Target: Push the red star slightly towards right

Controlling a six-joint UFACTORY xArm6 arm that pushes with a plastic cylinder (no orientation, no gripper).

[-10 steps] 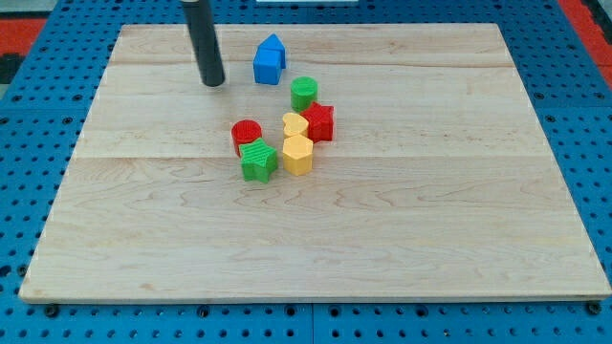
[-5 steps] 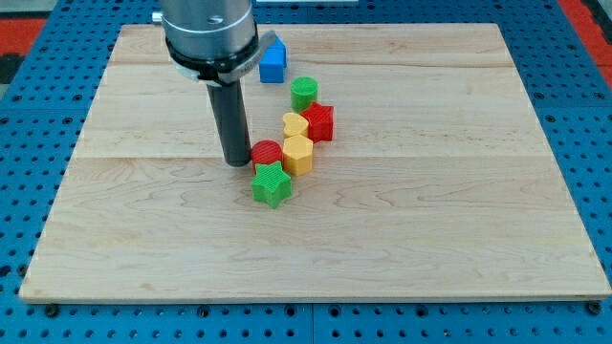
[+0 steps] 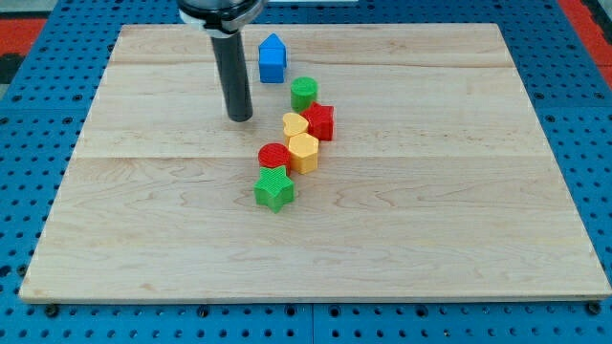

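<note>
The red star [image 3: 320, 122] lies on the wooden board [image 3: 430, 191] near the middle. A yellow heart [image 3: 295, 124] touches its left side, and a green cylinder [image 3: 304, 93] stands just above it. A yellow hexagon [image 3: 304, 152], a red cylinder [image 3: 274, 157] and a green star [image 3: 274, 189] lie below and to its left. My tip [image 3: 239, 118] rests on the board to the left of the yellow heart, apart from all the blocks.
A blue cube and a blue triangle stand together near the view's top, right of the rod. The board sits on a blue pegboard table [image 3: 38, 124].
My tip came down against the red cylinder, pushing it, the green star and the yellow hexagon to the right and down. It has since pulled back up the board. The red star stayed put.
</note>
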